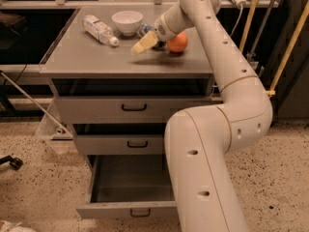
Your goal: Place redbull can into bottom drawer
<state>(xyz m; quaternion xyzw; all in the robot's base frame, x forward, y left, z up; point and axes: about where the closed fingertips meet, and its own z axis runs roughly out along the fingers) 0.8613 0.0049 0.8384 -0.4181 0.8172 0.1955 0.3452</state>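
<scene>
The redbull can [143, 30] shows as a small blue and silver bit on the cabinet top, between the white bowl and my arm, mostly hidden by the gripper. My gripper [143, 45] hangs low over the cabinet top just in front of the can, left of the orange ball [177, 43]. The bottom drawer [131, 209] is pulled open at floor level; its dark grey inside holds nothing.
A white bowl [127, 21] and a clear plastic bottle [99, 29] lying on its side sit at the back left of the grey cabinet top [87, 59]. The two upper drawers [133, 109] are closed. My arm covers the cabinet's right side.
</scene>
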